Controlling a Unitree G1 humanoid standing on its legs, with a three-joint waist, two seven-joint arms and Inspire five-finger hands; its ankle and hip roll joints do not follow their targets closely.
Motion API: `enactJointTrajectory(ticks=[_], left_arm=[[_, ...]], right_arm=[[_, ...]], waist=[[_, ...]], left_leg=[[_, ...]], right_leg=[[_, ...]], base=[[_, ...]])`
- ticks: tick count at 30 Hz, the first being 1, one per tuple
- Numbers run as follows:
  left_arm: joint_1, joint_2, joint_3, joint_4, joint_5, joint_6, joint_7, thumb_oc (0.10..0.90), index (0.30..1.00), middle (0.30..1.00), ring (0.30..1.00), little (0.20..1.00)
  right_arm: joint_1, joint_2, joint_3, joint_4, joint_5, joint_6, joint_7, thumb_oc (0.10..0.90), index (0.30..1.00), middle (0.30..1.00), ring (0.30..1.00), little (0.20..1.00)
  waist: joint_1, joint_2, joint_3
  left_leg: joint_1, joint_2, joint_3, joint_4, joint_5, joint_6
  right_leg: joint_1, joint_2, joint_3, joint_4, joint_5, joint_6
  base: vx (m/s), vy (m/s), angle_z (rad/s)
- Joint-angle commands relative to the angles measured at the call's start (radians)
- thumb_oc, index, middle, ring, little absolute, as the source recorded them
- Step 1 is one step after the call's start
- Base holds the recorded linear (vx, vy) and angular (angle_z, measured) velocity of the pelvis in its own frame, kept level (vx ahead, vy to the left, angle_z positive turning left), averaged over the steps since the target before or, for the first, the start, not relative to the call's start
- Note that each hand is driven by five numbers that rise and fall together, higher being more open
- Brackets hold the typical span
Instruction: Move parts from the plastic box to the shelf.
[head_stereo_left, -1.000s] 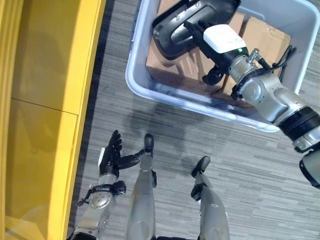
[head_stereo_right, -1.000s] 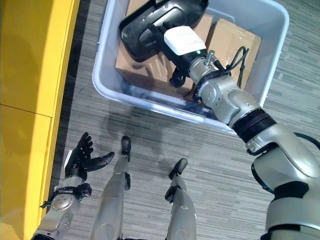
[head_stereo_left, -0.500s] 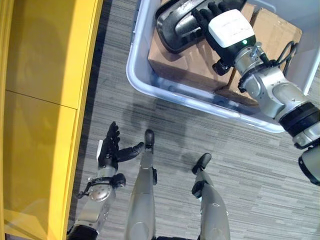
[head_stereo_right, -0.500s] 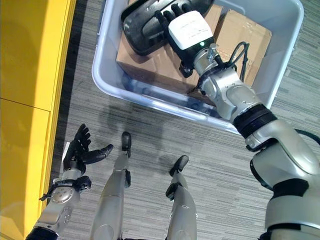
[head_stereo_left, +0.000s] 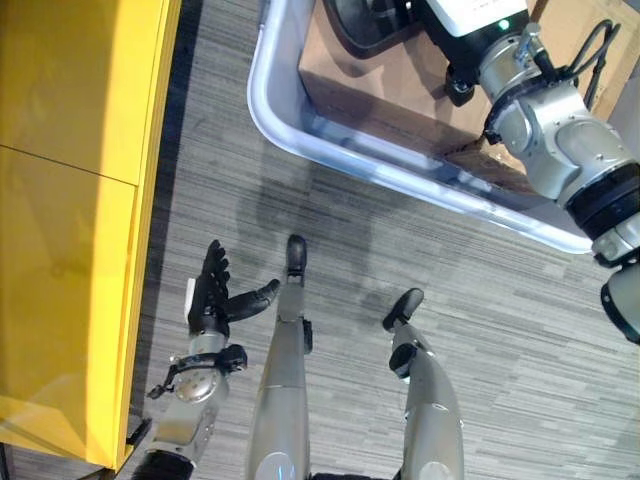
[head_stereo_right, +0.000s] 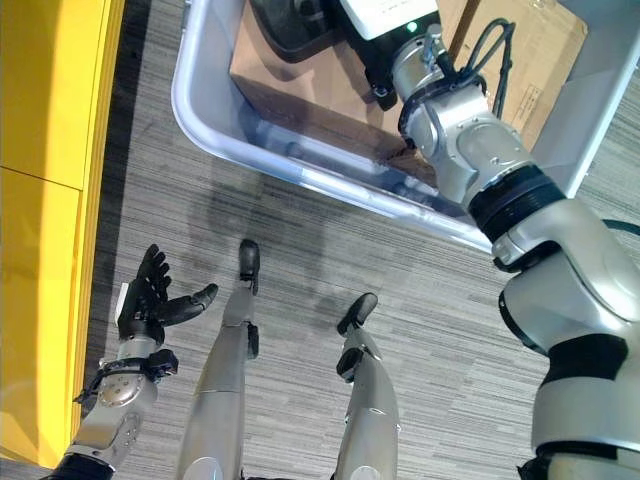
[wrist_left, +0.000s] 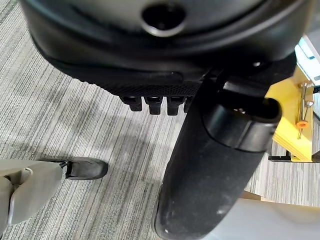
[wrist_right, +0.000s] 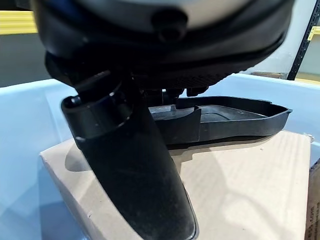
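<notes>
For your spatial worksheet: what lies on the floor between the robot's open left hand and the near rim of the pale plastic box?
Bare grey striped carpet, seen in the left eye view, separates the left hand from the pale plastic box.

The left hand (head_stereo_left: 212, 300) hangs low at about seven o'clock in the head views, on a forearm that rises from the bottom edge, its fingers straight and held together pointing toward twelve o'clock and its thumb spread out toward two o'clock, holding nothing. The right arm comes in from about four o'clock and stretches up across the frame toward one o'clock, wrist nearly straight. The right hand (wrist_right: 145, 165) shows in its wrist view with the thumb standing out long and straight from the dark palm and the fingertips just visible past the palm's edge.
</notes>
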Motion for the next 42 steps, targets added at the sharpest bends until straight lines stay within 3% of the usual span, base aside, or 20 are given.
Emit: enactJointTrajectory(ticks=[1, 9, 10, 12, 15, 24, 36, 42], left_arm=[[0.072, 0.047, 0.042, -0.106, 0.027, -0.067, 0.032, 0.9, 1.0, 1.0, 1.0, 1.0], [0.069, 0.053, 0.044, -0.117, 0.023, -0.078, 0.041, 0.9, 1.0, 1.0, 1.0, 1.0], [0.068, 0.052, 0.043, -0.115, 0.019, -0.079, 0.041, 0.9, 1.0, 1.0, 1.0, 1.0], [0.06, 0.054, 0.036, -0.114, 0.018, -0.079, 0.038, 0.9, 1.0, 1.0, 1.0, 1.0], [0.053, 0.051, 0.031, -0.107, 0.011, -0.086, 0.03, 0.9, 1.0, 1.0, 1.0, 1.0], [0.02, 0.039, 0.01, -0.086, -0.001, -0.097, 0.032, 0.9, 1.0, 1.0, 1.0, 1.0], [0.001, 0.037, 0.007, -0.054, 0.004, -0.08, 0.028, 0.9, 1.0, 1.0, 1.0, 1.0], [-0.005, 0.046, 0.017, -0.043, 0.01, -0.067, 0.012, 0.9, 1.0, 1.0, 1.0, 1.0]], right_arm=[[-0.153, -0.062, 0.022, -0.016, 0.026, 0.004, -0.084, 0.9, 1.0, 1.0, 1.0, 1.0], [-0.173, -0.036, 0.084, 0.129, 0.093, -0.004, -0.066, 0.9, 1.0, 1.0, 1.0, 1.0], [-0.166, -0.028, 0.086, 0.155, 0.11, -0.008, -0.057, 0.702, 0.723, 0.723, 0.723, 0.723], [-0.162, -0.024, 0.095, 0.18, 0.135, -0.015, -0.051, 0.4, 0.3, 0.3, 0.3, 0.3], [-0.148, -0.022, 0.103, 0.256, 0.186, -0.031, -0.025, 0.4, 0.3, 0.3, 0.3, 0.3], [-0.079, -0.045, 0.074, 0.244, 0.22, -0.041, -0.031, 0.4, 0.3, 0.3, 0.3, 0.3], [0.03, -0.074, -0.047, 0.098, 0.214, -0.041, -0.067, 0.4, 0.3, 0.3, 0.3, 0.3], [0.067, -0.108, -0.1, -0.017, 0.189, -0.045, -0.073, 0.4, 0.3, 0.3, 0.3, 0.3]], waist=[[0.037, -0.033, -0.021], [0.063, -0.038, -0.021], [0.066, -0.038, -0.021], [0.067, -0.031, -0.021], [0.074, -0.024, -0.021], [0.06, -0.012, -0.021], [0.025, -0.017, -0.021], [0.015, -0.03, -0.021]], left_leg=[[0.029, 0.024, -0.015, 0.117, -0.166, -0.053], [-0.038, 0.008, -0.041, 0.137, -0.17, -0.048], [-0.042, 0.007, -0.045, 0.139, -0.171, -0.048], [-0.053, 0.001, -0.053, 0.142, -0.17, -0.047], [-0.069, -0.008, -0.058, 0.15, -0.171, -0.043], [-0.06, -0.026, -0.074, 0.148, -0.172, -0.035], [0.024, -0.037, -0.075, 0.144, -0.179, -0.027], [0.105, -0.035, -0.06, 0.111, -0.14, -0.021]], right_leg=[[0.057, -0.007, 0.046, -0.007, 0.015, 0.063], [0.031, -0.003, 0.023, -0.009, 0.013, 0.066], [0.027, -0.003, 0.021, -0.008, 0.013, 0.065], [0.024, 0.0, 0.031, -0.01, 0.014, 0.065], [0.01, 0.004, 0.038, -0.009, 0.01, 0.06], [0.013, 0.021, 0.103, -0.037, 0.009, 0.048], [0.077, 0.037, 0.15, -0.059, 0.013, 0.038], [0.14, 0.038, 0.135, -0.074, 0.043, 0.031]], base=[[0.01, -0.004, 0.05], [0.02, -0.01, 0.07], [0.02, -0.02, 0.11], [0.02, -0.028, 0.06], [0.0, 0.028, 0.11], [0.0, -0.003, 0.04], [-0.03, -0.005, 0.03], [-0.08, -0.004, 0.02]])
